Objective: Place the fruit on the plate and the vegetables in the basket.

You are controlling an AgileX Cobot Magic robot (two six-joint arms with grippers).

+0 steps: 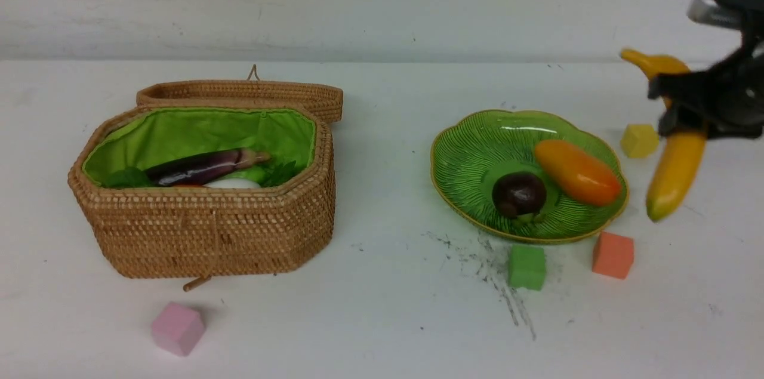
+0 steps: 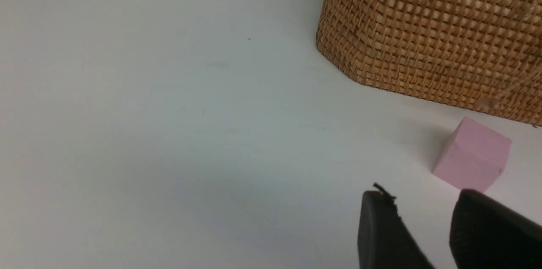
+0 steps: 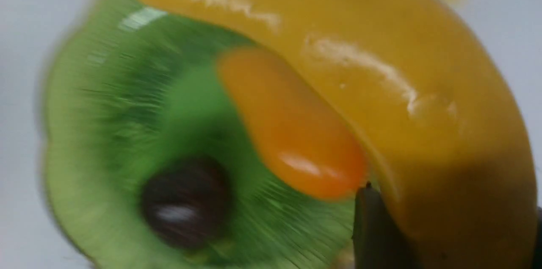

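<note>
Banana, long and yellow (image 1: 674,155), hangs clamped in the black right gripper (image 1: 686,113) beside the scalloped green glass plate (image 1: 471,152) — lifted clear, I'd say, for carrying over. Right arm reaches in high from the side. Left gripper (image 2: 423,235) idles empty, jaws apart, near the woven rattan basket (image 1: 203,230).

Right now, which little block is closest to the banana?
The yellow cube, right beside the banana. The orange, green and pink cubes sit farther off.
</note>
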